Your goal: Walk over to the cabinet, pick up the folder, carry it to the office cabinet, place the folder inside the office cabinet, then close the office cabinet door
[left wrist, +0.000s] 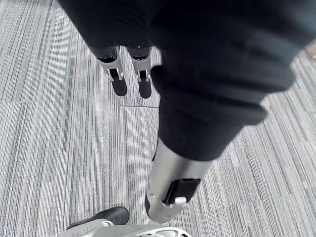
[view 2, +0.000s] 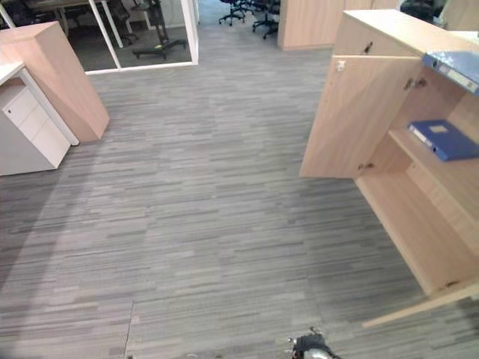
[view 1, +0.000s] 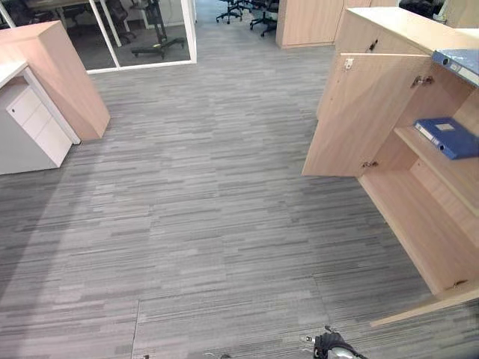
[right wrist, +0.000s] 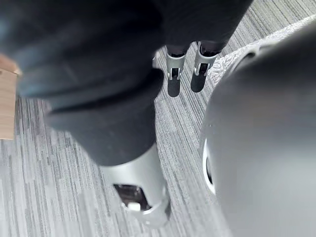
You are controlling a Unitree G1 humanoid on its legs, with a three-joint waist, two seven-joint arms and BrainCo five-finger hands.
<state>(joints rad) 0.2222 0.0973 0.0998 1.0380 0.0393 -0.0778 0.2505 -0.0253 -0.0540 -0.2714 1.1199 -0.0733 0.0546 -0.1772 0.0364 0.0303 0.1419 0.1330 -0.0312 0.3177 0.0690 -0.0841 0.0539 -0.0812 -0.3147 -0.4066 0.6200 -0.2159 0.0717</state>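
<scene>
One blue folder (view 1: 447,137) lies flat on the shelf (view 1: 443,170) inside the open office cabinet (view 1: 359,112). A second folder (view 1: 458,61), seemingly alike, rests on top. The left hand (left wrist: 170,177) and right hand (right wrist: 140,187) hang over the carpet (view 1: 209,209) with fingers straight, holding nothing.

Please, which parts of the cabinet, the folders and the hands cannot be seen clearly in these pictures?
Cabinet: right part cut off by the eye views' edge.
Top folder: cut off by that same edge.
Left hand, right hand: dark covers hide the palms in the wrist views.
</scene>
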